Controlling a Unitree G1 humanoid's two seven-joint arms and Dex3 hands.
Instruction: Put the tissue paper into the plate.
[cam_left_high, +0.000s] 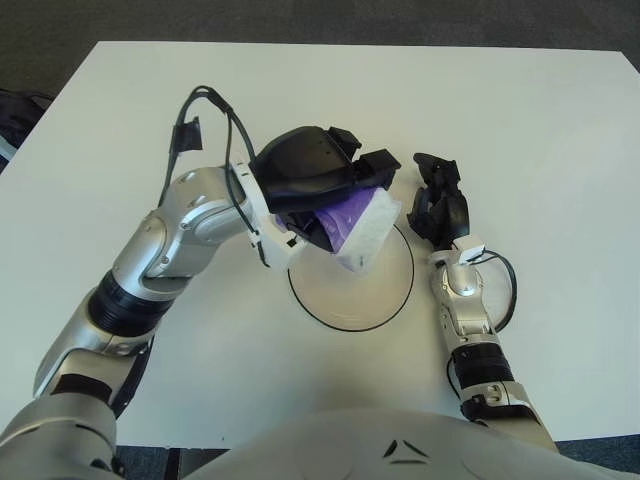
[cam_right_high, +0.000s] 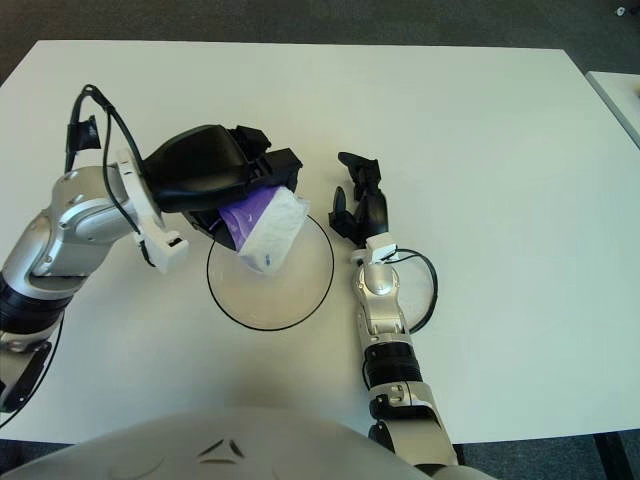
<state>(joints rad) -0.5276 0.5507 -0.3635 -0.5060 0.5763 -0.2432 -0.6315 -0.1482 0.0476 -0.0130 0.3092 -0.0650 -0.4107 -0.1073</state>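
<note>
Tissue: we judge it light, soft, crushable. Our left hand pinches its top over the plate; right hand beside, fingers loose, empty.

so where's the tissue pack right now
The tissue pack is gripped in the left hand, over the far-left edge of the plate at table centre; the right hand shows just right of the plate.

A white table is seen, bordered by dark floor. A second white surface is glimpsed at the right edge.
</note>
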